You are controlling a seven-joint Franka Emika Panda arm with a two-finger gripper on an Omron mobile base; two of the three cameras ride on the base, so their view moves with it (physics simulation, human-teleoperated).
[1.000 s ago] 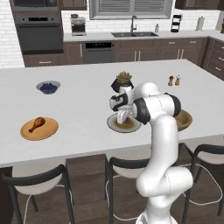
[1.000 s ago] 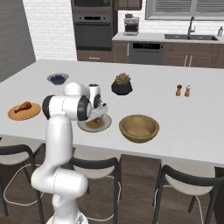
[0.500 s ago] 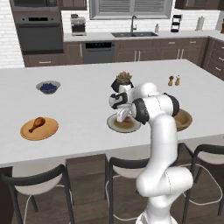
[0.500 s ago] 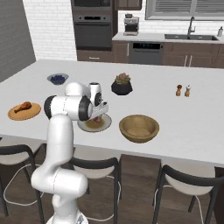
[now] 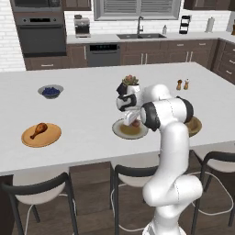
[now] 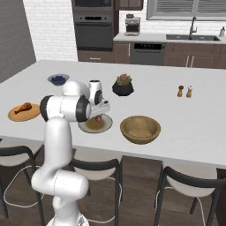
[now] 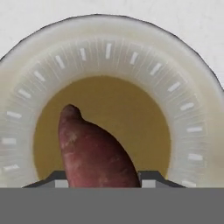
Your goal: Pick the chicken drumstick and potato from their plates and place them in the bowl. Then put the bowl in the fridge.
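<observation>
Potato (image 7: 94,151) was held in my gripper just above the tan centre of the grey-rimmed plate (image 7: 192,87), its narrow end pointing away from me, and that plate sat near the front edge of the tabletop (image 5: 92,105), about midway along it. My fingers (image 7: 59,178) stood on either side of the potato's fat end, right up against it, pinching it. From the base cameras my hand (image 6: 98,118) hung low over that plate with the reddish lump just under it.

On the wooden plate (image 5: 41,134) toward the front left corner was the chicken drumstick (image 5: 39,129), well apart from me. The bowl (image 6: 140,129) stood just to the right of the grey-rimmed plate, near the front edge. A potted plant (image 6: 123,85) sat behind the plate, toward the middle of the tabletop.
</observation>
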